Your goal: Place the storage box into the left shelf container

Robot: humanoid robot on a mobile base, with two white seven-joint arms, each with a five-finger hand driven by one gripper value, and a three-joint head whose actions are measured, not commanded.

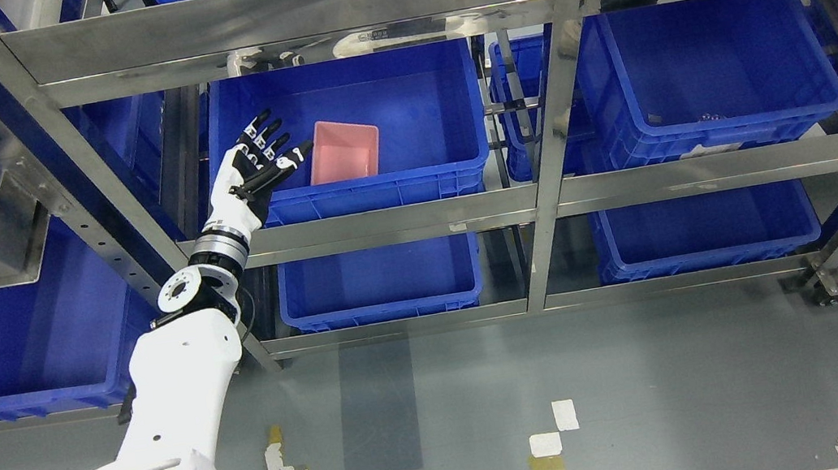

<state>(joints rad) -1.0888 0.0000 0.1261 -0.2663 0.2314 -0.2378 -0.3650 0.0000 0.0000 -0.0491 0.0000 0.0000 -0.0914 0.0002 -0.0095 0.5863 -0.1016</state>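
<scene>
Presently on view: a steel shelf rack (417,219) of bare metal rails and uprights, standing on a grey floor (655,398) marked with scuffed patches of white and yellow tape. Middle tier, left bay: one blue shelf container (380,191), open-topped, holding a single pink storage box (344,149) that lies tilted against the container's floor about midway between its side walls, open side up; nothing visible inside the box. Left hand (263,164): raised at the container's front left corner, just beside the pink box and not touching it, palm facing sideways, fingers (264,125) spread apart and holding nothing. Its white arm runs up from the lower left, passing in front of the rack's slanted left upright and the front rail of the tier. Middle tier, right bay: a second blue crate (722,118), with a few small dark items near its front edge, too small to identify. Lower tier: two further blue crates (384,305), interiors bare where visible. More blue crates stand on the adjoining rack at far left.
</scene>
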